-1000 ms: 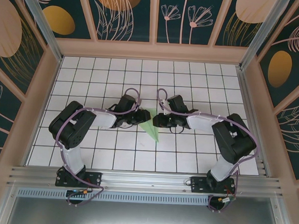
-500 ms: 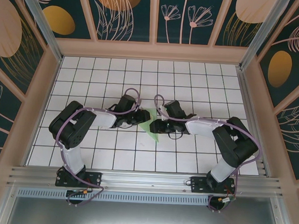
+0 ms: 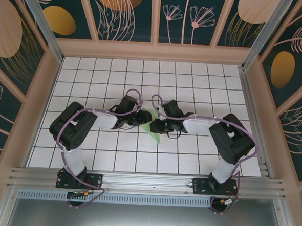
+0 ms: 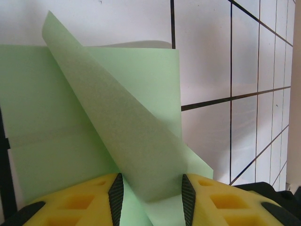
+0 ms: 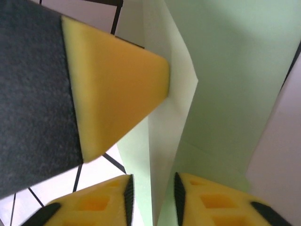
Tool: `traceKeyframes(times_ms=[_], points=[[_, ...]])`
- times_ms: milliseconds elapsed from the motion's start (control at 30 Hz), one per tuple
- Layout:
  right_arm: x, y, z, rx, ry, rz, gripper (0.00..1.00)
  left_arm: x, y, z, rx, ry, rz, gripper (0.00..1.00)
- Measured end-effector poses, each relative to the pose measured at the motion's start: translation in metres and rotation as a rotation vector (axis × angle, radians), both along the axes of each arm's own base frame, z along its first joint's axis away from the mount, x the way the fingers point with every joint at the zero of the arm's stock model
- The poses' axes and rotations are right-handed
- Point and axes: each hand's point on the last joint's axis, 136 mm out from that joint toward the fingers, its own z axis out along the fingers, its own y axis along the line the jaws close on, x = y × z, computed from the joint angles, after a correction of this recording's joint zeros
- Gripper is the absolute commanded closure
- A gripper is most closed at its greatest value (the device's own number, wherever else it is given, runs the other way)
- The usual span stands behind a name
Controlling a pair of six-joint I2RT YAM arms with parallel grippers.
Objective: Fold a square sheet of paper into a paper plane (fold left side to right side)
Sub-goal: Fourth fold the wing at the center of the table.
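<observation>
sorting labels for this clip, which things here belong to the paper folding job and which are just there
Job:
paper
left gripper
right gripper

Just there:
table
walls
rail

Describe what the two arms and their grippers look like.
Both the left arm and the right arm have black joint housings joined by white links, with a purple cable looping along each. The left gripper and right gripper carry yellow fingers with square recesses and black ribbed inner pads.
</observation>
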Motion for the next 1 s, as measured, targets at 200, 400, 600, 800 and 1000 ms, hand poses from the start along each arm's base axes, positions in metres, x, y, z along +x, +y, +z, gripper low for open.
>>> traceKeyframes(times_ms=[200, 400, 600, 800, 1000], points=[[0.001, 0.002, 0.001, 0.001, -0.013, 0.019, 0.9, 0.0, 0.0, 0.0, 0.0, 0.0, 0.0, 0.58], [0.0, 0.005, 0.004, 0.034, -0.003, 0.038, 0.88, 0.0, 0.0, 0.0, 0.0, 0.0, 0.0, 0.58], [0.002, 0.003, 0.004, 0.028, -0.007, 0.035, 0.67, 0.0, 0.0, 0.0, 0.0, 0.0, 0.0, 0.58], [0.005, 0.0, 0.002, 0.007, -0.022, 0.023, 0.62, 0.0, 0.0, 0.0, 0.0, 0.0, 0.0, 0.58], [0.01, 0.001, -0.001, -0.004, -0.032, 0.014, 0.62, 0.0, 0.0, 0.0, 0.0, 0.0, 0.0, 0.58]])
